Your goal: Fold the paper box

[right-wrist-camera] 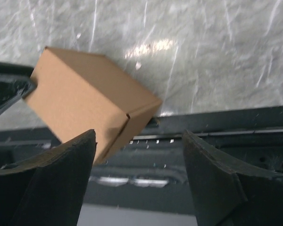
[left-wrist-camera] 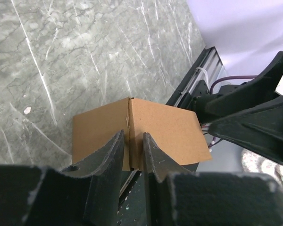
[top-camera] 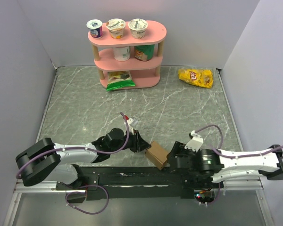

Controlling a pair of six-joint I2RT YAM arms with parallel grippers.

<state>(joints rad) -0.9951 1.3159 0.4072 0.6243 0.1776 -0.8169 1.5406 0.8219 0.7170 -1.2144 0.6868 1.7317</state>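
L jaws pinch paper box (left-wrist-camera: 165, 132) edge; R jaws open, box beside.

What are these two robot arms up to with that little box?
They are handling a small brown cardboard box by the near edge of the grey marbled table. The box already looks folded into shape. The left hand pinches a thin edge of it between nearly closed fingers. The right hand is open right beside the box, not gripping it.
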